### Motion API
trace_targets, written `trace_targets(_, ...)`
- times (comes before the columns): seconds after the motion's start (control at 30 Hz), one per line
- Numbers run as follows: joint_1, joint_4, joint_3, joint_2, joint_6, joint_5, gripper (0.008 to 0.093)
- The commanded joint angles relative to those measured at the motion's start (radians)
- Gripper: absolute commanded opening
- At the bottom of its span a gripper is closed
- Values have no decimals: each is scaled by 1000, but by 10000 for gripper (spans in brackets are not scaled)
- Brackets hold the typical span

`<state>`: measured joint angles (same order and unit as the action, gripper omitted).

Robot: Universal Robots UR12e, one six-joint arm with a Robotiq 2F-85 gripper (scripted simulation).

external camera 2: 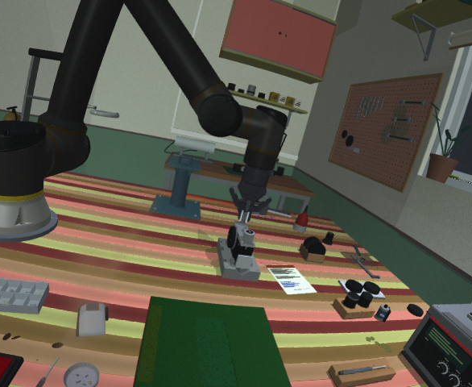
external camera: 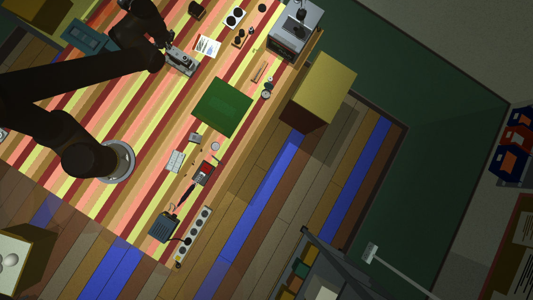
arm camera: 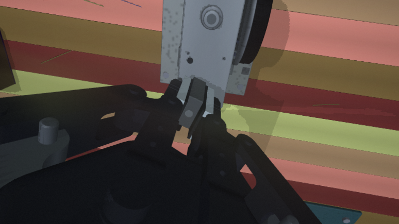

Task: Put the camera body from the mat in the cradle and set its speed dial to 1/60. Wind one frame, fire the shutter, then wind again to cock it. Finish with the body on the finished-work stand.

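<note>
Near the middle of the striped bench the camera body (external camera 2: 240, 240) sits upright in the grey cradle (external camera 2: 237, 265), its black lens facing sideways. My gripper (external camera 2: 244, 216) stands just above the body's far end, clamped on the wind lever (arm camera: 192, 104), a small grey tab that juts from the top plate (arm camera: 203, 30) in the wrist camera. From overhead the body (external camera: 178, 58) lies beside my wrist (external camera: 141, 18). The green mat (external camera: 222, 106) lies empty toward the bench front. The blue finished-work stand (external camera 2: 181, 183) rises behind the cradle.
A grey parts tray (external camera 2: 13, 295) lies at the left front. A printed sheet (external camera 2: 291, 280), lens caps on a block (external camera 2: 355, 300) and a tester box (external camera 2: 448, 345) sit right of the cradle. My arm's base (external camera 2: 13, 183) stands at the left.
</note>
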<state>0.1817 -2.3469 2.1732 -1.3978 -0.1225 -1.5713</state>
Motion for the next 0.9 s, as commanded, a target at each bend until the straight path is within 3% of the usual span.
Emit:
trace_targets(0.0, 0, 0, -1, -1, 35, 1, 80)
trace_targets(0.47, 0, 0, -1, -1, 558, 1, 80)
trace_targets(0.87, 0, 0, -1, -1, 895, 1, 80)
